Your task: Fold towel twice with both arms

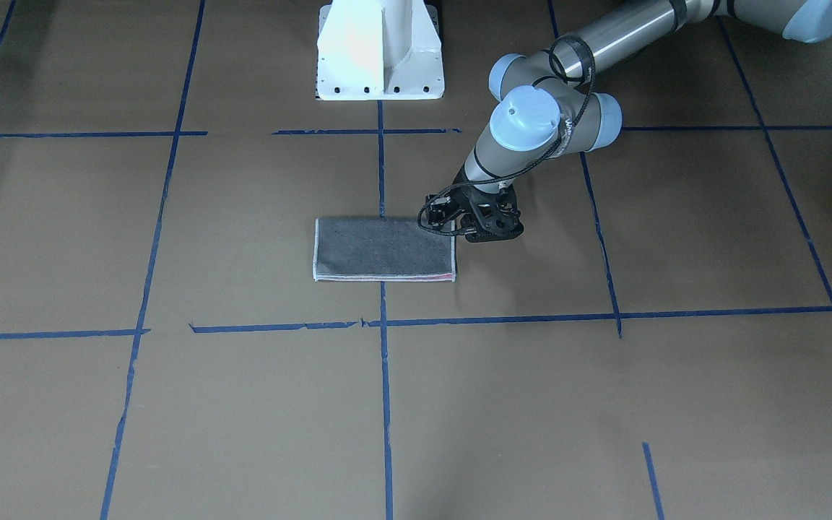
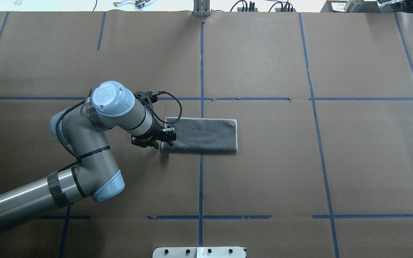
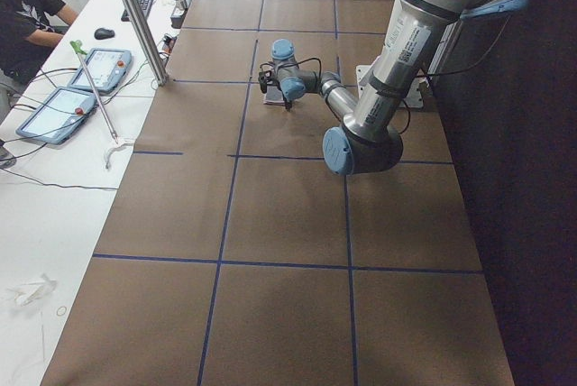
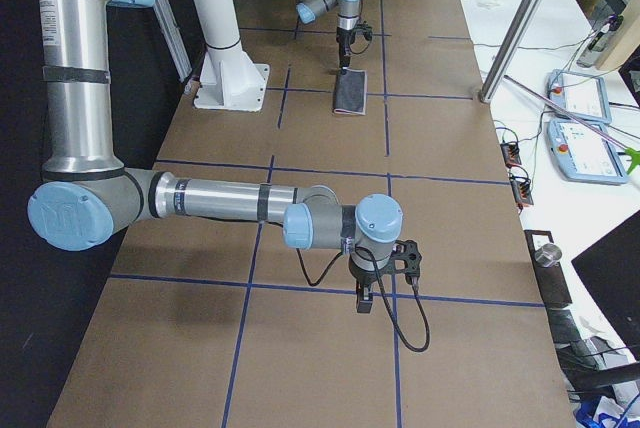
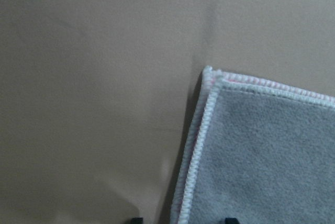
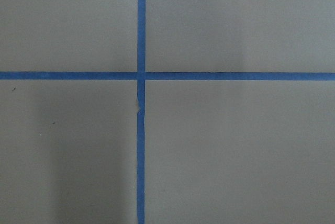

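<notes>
towel folded, grey up, on desk. left jaws closing astride its edge; right jaws: cannot tell.

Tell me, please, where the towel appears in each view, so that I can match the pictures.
Front-facing: towel at centre, left gripper at its right end.
Overhead: centre, gripper at its left end.
Exterior left: far, upper middle, small, partly hidden under the gripper.
Exterior right: far, upper middle.
Left wrist: lower right, one corner showing.
Right wrist: not in it.
Shared landmark: the left gripper at the towel's short end.
</notes>
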Controlling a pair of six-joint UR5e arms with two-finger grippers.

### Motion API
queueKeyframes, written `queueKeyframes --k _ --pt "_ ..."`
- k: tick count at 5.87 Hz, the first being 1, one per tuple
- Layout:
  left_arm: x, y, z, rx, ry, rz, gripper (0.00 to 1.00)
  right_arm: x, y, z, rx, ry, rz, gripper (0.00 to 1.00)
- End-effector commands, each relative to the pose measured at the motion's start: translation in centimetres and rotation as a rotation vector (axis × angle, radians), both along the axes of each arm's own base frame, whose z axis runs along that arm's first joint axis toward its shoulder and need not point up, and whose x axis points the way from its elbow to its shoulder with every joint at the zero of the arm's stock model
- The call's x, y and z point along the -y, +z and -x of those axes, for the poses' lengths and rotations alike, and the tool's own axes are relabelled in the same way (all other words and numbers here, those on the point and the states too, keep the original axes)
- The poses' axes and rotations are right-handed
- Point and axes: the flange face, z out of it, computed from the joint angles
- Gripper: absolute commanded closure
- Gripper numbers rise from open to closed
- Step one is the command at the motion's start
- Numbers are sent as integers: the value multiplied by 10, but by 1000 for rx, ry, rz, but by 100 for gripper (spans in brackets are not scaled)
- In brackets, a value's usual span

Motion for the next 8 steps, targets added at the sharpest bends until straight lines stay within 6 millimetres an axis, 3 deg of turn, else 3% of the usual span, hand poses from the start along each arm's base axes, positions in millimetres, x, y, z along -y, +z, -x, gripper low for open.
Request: queueKeyframes --k 1,2,3,4,6,8 --pt "0 -4 0 -6 0 -3 65 1 -3 0 0 0 5 0" --pt "0 -4 0 -5 1 -2 75 1 -9 -1 0 2 12 0" --pt "0 -3 0 -3 0 -2 91 1 -11 -1 0 2 12 0" --pt "0 -3 0 -2 1 0 99 1 -11 -1 0 1 11 0" --pt "2 -30 4 -43 44 1 100 1 -11 -1 0 2 12 0" --pt "8 -77 -1 -46 76 -96 100 1 -11 -1 0 2 12 0"
